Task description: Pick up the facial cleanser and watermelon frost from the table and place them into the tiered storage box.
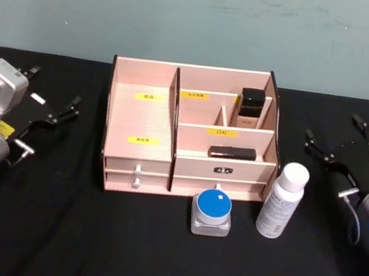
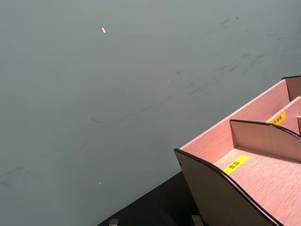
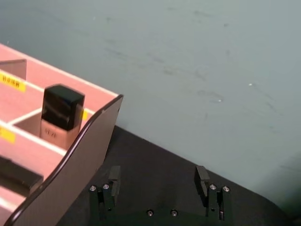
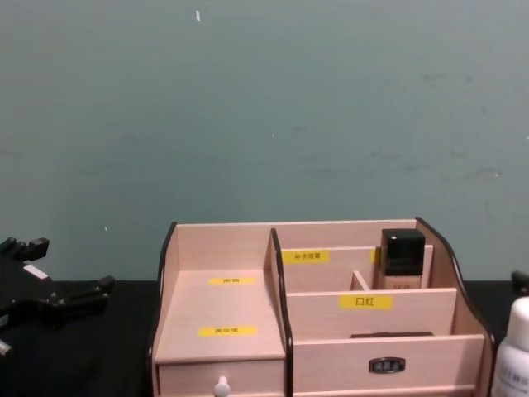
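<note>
The tiered storage box (image 1: 141, 120) stands mid-table, pale wood with yellow labels; the chest view shows its front (image 4: 219, 318). Just in front of its right half sits a small square jar with a blue lid (image 1: 212, 212), likely the watermelon frost. To that jar's right stands a white bottle with a white cap (image 1: 282, 200), likely the facial cleanser, whose top also shows in the chest view (image 4: 512, 351). My left gripper (image 1: 61, 112) hovers open left of the box. My right gripper (image 1: 317, 149) hovers open right of the box and beyond the bottle, its fingers (image 3: 202, 181) spread wide and holding nothing.
A dark-capped bottle (image 1: 250, 106) stands in the box's back right compartment and a flat black item (image 1: 231, 153) lies on the lower right tier. The box's side wall (image 3: 70, 174) is close to my right gripper. A black cloth (image 1: 83, 234) covers the table; a teal wall stands behind.
</note>
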